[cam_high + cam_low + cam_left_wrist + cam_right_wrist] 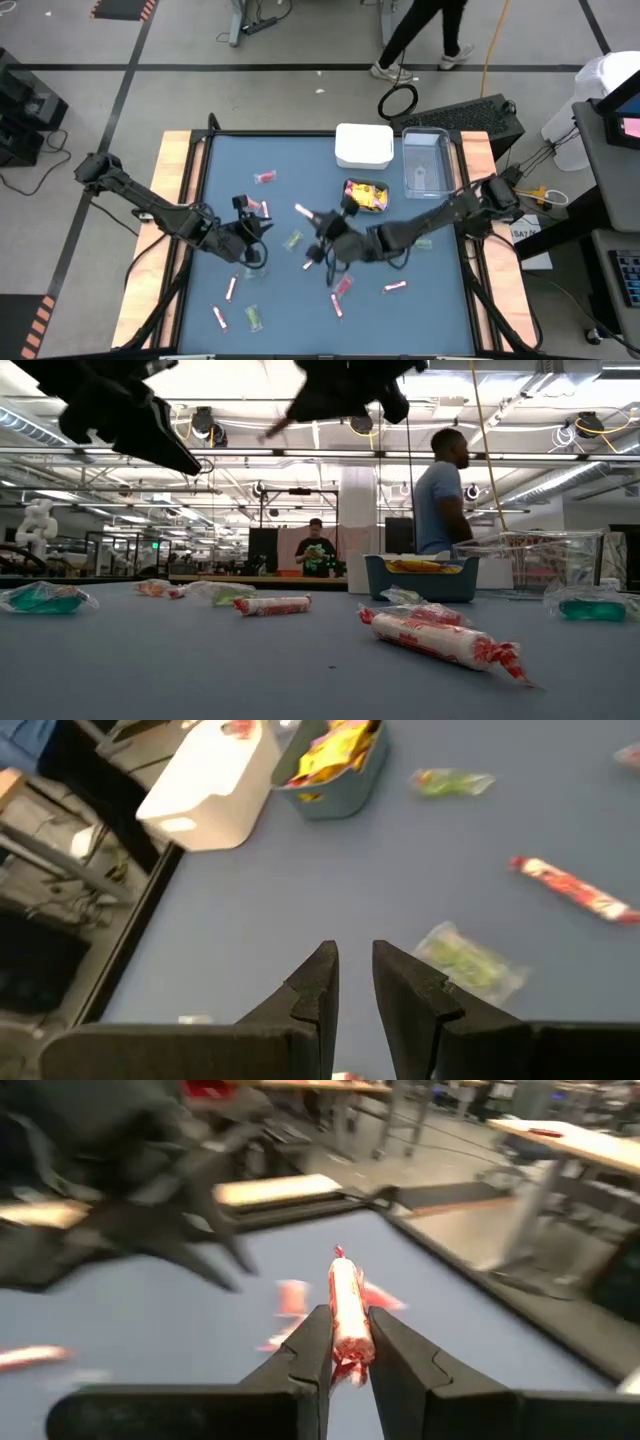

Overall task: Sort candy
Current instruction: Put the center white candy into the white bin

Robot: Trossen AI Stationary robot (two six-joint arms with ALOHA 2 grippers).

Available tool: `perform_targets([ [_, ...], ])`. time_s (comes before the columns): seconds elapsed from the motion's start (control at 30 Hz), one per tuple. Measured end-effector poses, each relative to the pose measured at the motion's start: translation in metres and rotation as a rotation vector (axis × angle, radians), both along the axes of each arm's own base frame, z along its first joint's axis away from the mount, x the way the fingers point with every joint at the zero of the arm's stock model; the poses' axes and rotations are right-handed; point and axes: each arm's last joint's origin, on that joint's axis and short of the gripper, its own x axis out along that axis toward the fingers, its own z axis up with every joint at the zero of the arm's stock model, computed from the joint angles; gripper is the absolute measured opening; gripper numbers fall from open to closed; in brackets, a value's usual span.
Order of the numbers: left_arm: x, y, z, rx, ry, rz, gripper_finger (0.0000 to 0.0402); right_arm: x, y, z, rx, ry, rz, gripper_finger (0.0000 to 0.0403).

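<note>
Right wrist view: right gripper (347,1342) pinched a pink-white stick (348,1318), long axis pointing forward past the fingers, raised near the teal bin (366,196). No readable print. Left gripper (352,982) narrowly parted, empty.

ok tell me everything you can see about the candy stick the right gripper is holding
The candy stick is a slim roll in a pink-and-white wrapper with twisted red ends, looking like thin plastic film. It is pinched between the right gripper's two dark fingers, pointing straight out past the fingertips, with one twisted end toward the camera behind the pads. It is lifted clear of the blue table; from above it shows pale pink at that gripper. Only the fingers touch it.
</note>
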Motion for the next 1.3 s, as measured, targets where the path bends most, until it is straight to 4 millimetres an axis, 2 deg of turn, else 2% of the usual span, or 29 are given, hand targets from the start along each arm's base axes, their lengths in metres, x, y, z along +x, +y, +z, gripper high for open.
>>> perform_targets([
  [0.23,0.005,0.018,-0.001,0.058,0.043,0.047,0.0073,-0.007,-0.07,0.014,-0.108,0.188,-0.11,0.005],
  [0.43,0.01,0.035,-0.003,-0.001,0.051,0.101,0.0073,-0.027,-0.136,0.024,-0.058,0.312,-0.195,0.005],
  [0.67,0.008,0.045,-0.016,-0.053,0.042,0.169,0.0073,-0.057,-0.209,0.016,0.119,0.451,-0.263,0.005],
  [0.8,0.007,0.05,-0.024,-0.077,0.001,0.201,0.0073,-0.069,-0.247,0.002,0.222,0.521,-0.262,0.005],
  [1.03,0.007,0.055,-0.025,-0.141,-0.039,0.274,0.0073,-0.082,-0.289,-0.022,0.34,0.573,-0.2,0.005],
  [1.2,0.007,0.055,-0.026,-0.171,-0.053,0.299,0.0073,-0.084,-0.306,-0.042,0.381,0.618,-0.214,0.005],
  [1.3,0.008,0.054,-0.026,-0.188,-0.048,0.286,0.0073,-0.082,-0.309,-0.055,0.41,0.639,-0.217,0.0052],
])
